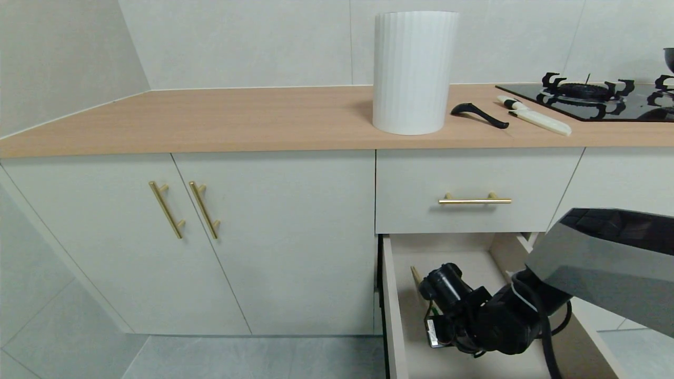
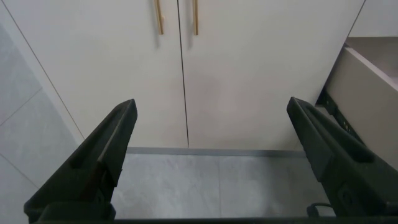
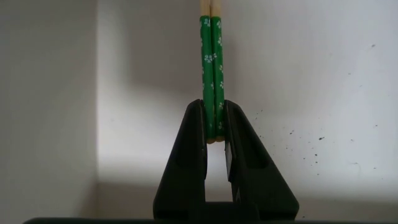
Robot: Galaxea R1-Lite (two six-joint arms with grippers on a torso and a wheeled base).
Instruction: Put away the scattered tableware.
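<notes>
My right gripper (image 3: 213, 111) is shut on a pair of wooden chopsticks (image 3: 211, 56) with green flowered ends, held just above the pale floor of the open lower drawer (image 1: 393, 300). In the head view the right arm reaches down into that drawer, and a tan chopstick end (image 1: 416, 277) pokes out beside the wrist. On the wooden counter lie a black peeler (image 1: 478, 114) and a white knife (image 1: 536, 117). My left gripper (image 2: 211, 109) is open and holds nothing, low in front of the cabinet doors (image 2: 186, 62).
A tall white ribbed cylinder (image 1: 413, 71) stands on the counter left of the peeler. A black gas hob (image 1: 590, 97) sits at the far right. The upper drawer with a gold handle (image 1: 475, 200) is closed above the open one. Grey floor tiles (image 2: 199, 186) lie below.
</notes>
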